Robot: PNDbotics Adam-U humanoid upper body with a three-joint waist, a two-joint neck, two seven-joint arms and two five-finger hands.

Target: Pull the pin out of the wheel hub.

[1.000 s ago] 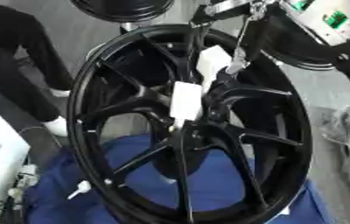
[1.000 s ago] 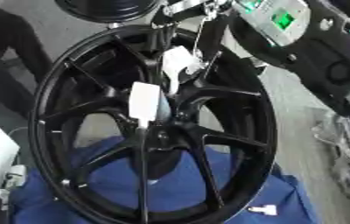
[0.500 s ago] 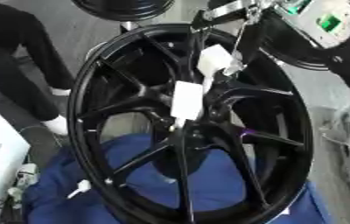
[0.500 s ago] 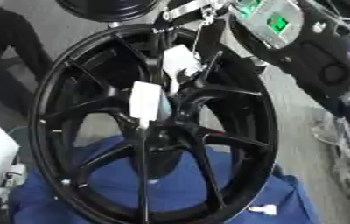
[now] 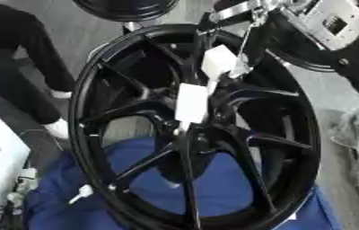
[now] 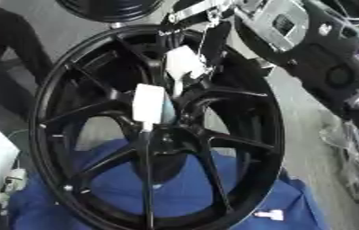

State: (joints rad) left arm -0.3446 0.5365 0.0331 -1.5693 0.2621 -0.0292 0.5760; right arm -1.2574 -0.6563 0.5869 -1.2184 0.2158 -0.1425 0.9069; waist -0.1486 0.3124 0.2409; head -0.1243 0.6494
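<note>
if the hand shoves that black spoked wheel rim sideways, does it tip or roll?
Probably neither. The black spoked wheel rim seems to lie flat, face up, over the blue cloth, which should prevent rolling. It looks like rigid metal, likely heavy. Lying flat, it would more likely slide under a hard sideways shove.

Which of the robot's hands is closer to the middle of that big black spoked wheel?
The right. Its right hand, dark metal fingers reaching down from the upper right, lies over the spokes just above the big black spoked wheel's centre hub. The left hand shows in neither view.
</note>
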